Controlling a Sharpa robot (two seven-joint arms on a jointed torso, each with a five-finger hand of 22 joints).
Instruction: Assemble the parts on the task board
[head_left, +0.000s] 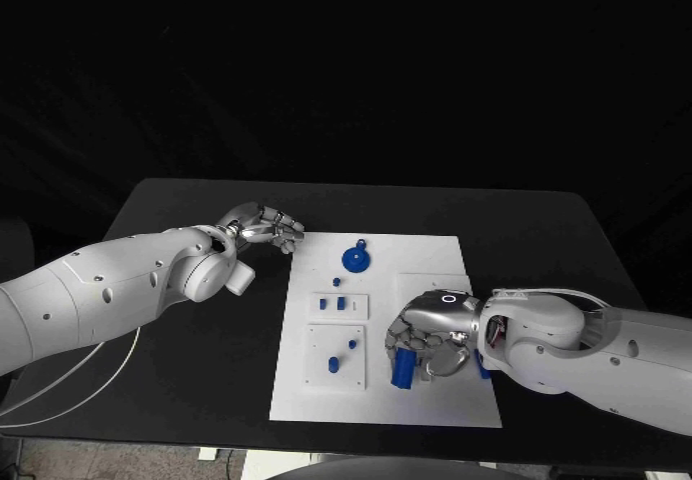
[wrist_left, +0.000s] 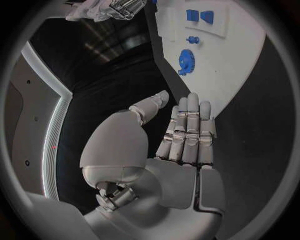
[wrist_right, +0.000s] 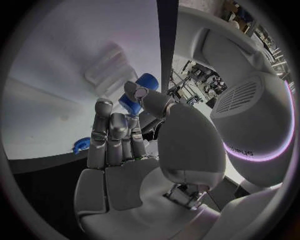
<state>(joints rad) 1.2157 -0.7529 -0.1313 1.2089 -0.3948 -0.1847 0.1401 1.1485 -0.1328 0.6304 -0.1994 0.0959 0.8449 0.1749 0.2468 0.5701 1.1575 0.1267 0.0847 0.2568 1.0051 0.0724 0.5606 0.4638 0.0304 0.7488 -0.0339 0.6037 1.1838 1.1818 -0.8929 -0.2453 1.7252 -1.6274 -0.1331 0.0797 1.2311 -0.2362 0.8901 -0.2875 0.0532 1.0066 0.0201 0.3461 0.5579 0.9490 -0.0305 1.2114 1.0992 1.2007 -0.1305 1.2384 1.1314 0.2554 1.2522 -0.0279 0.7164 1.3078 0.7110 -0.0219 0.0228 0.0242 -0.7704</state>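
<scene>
The white task board (head_left: 427, 256) lies in the middle of the black table. My right hand (head_left: 430, 335) hovers over the board's near right part and pinches a long blue part (head_left: 405, 367) between thumb and fingers; the right wrist view shows that blue part (wrist_right: 140, 90) at the fingertips. A blue gear (head_left: 358, 260) lies on the board's far part. Small blue parts (head_left: 335, 301) stand in a raised plate, and two more (head_left: 336, 364) sit in a second plate nearer me. My left hand (head_left: 264, 228) holds nothing and hangs above the table beside the board's far left corner, its fingers (wrist_left: 187, 130) partly bent.
Another small blue piece (head_left: 482, 365) peeks out at the right hand's outer side. The left wrist view shows the gear (wrist_left: 185, 61), a small peg (wrist_left: 193, 39) and two blue blocks (wrist_left: 200, 16) on the board (wrist_left: 240, 70). A white cable (head_left: 87, 385) trails under my left arm.
</scene>
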